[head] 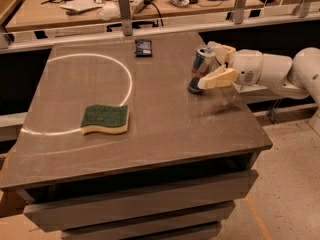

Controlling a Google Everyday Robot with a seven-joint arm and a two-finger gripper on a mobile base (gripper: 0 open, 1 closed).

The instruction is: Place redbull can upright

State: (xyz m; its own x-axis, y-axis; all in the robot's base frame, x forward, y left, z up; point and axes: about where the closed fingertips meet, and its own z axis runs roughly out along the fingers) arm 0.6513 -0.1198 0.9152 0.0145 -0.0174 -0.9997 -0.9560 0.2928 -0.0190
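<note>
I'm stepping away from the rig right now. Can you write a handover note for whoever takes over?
Gripper: over the table's right side, fingers open by the redbull can.
Can: near the right edge of the table, leaning slightly; its base touches the surface.
Done: fingers open.
Left: straighten it, withdraw.
Sponge and dark-blue packet lie well apart.
</note>
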